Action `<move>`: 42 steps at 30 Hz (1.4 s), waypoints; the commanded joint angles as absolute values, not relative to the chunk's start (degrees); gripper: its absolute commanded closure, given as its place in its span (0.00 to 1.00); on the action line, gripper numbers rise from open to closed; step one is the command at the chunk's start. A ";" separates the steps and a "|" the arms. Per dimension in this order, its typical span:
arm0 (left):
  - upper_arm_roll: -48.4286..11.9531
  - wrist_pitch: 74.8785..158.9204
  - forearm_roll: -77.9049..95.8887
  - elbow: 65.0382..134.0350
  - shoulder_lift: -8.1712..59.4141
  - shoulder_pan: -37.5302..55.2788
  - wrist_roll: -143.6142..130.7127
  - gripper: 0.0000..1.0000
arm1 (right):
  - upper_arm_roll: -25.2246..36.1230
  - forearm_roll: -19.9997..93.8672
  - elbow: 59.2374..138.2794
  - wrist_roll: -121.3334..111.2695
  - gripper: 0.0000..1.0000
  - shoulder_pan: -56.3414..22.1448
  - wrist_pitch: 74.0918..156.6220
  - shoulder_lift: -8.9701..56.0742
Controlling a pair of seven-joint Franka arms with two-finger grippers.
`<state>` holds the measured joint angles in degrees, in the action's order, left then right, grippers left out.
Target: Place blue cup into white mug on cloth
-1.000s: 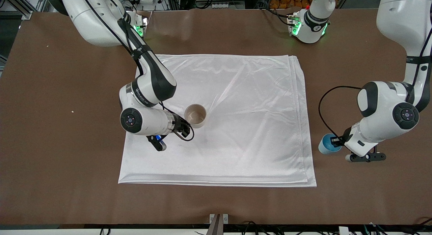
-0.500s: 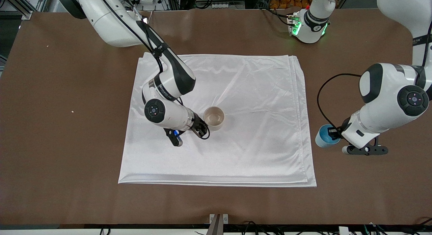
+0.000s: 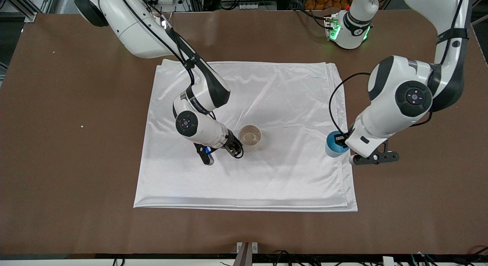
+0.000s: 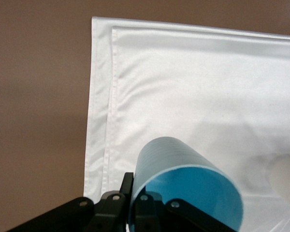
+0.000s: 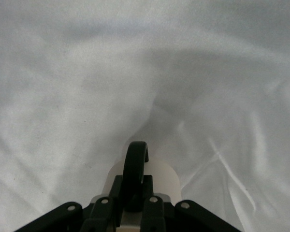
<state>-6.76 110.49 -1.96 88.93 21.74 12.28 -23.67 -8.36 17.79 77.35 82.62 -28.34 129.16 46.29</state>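
The cloth (image 3: 267, 105) lies flat on the brown table. My right gripper (image 3: 237, 144) is shut on the black handle (image 5: 135, 169) of the white mug (image 3: 250, 135), which is over the middle of the cloth; in the right wrist view the mug (image 5: 164, 181) sits just past the fingers. My left gripper (image 3: 343, 142) is shut on the rim of the blue cup (image 3: 334, 144) and holds it over the cloth's edge at the left arm's end. In the left wrist view the blue cup (image 4: 179, 169) is tilted, one finger inside and one outside its wall.
The brown table (image 3: 76, 163) surrounds the cloth on all sides. The left arm's black cable (image 3: 335, 102) loops over the cloth's edge. The arm bases with green lights (image 3: 349, 27) stand at the table's back edge.
My right gripper has carried the white mug toward the cloth's middle. My left gripper has lifted the blue cup off the bare table and moved it over the cloth's edge.
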 commanded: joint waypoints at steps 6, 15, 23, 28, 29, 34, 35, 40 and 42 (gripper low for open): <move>-6.94 109.34 -2.11 88.77 21.53 16.43 -30.40 1.00 | -8.00 19.16 76.90 83.23 0.32 -29.27 130.96 47.46; -6.86 109.51 -2.02 88.77 23.11 20.74 -35.24 1.00 | -8.00 18.63 76.90 82.71 0.10 -28.83 130.43 46.94; -6.94 110.21 -1.76 88.77 23.73 22.50 -37.79 1.00 | -7.65 15.56 77.08 78.67 0.00 -26.72 125.43 45.79; -6.94 111.88 -1.85 88.77 24.52 24.69 -40.25 1.00 | -7.91 14.59 77.08 70.68 0.00 -22.07 116.30 44.83; -6.86 112.23 -1.85 88.77 24.78 25.05 -40.86 1.00 | -7.91 14.50 77.08 68.66 0.00 -21.36 114.28 44.74; -6.94 114.60 -1.85 88.68 26.10 26.71 -42.89 1.00 | -7.73 14.41 77.08 61.62 0.00 -18.20 108.99 43.95; -6.94 115.04 -1.85 88.68 26.28 27.15 -43.33 1.00 | -7.73 14.41 77.08 60.39 0.00 -17.67 108.20 43.86; -6.86 116.98 -1.85 88.59 27.86 29.35 -47.01 1.00 | -7.56 13.98 77.34 53.98 0.00 -14.77 104.42 43.15; -6.86 117.94 -1.85 88.33 28.56 29.79 -47.98 1.00 | -7.56 13.10 77.43 50.82 0.00 -13.54 102.66 42.89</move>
<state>-7.23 115.89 -1.96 89.11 26.93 28.14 -44.66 -7.04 15.16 76.46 56.73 -15.80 106.23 44.57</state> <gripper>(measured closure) 0.960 0.000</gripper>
